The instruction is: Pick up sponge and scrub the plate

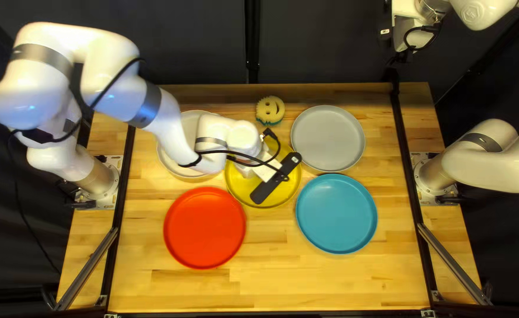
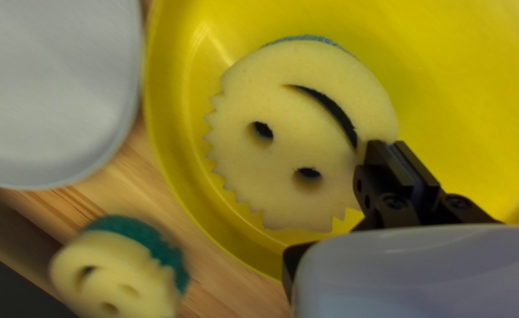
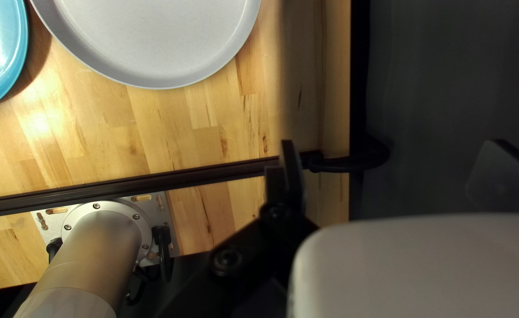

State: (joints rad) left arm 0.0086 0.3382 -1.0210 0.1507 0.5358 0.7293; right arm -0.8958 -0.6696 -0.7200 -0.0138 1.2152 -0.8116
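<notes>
My left gripper (image 1: 258, 168) is over the yellow plate (image 1: 237, 184). In the left wrist view the left gripper (image 2: 394, 154) is shut on the rim of a pale round sponge (image 2: 295, 135) with two eye holes and a curved mouth slit. That sponge is over the yellow plate (image 2: 177, 159); contact with it cannot be told. The arm hides it in the top left view. A second sponge (image 1: 270, 111), green underneath, sits beyond the plate; it also shows in the left wrist view (image 2: 118, 271). My right gripper (image 1: 398, 58) is high past the table's far edge; in its wrist view the right gripper (image 3: 395, 156) is open, holding nothing.
A grey plate (image 1: 328, 138) and a blue plate (image 1: 336, 213) lie right of the yellow one. A red plate (image 1: 205, 227) lies left and nearer. Another pale plate (image 1: 168, 159) is partly under my left arm. Dark rails run along both table sides.
</notes>
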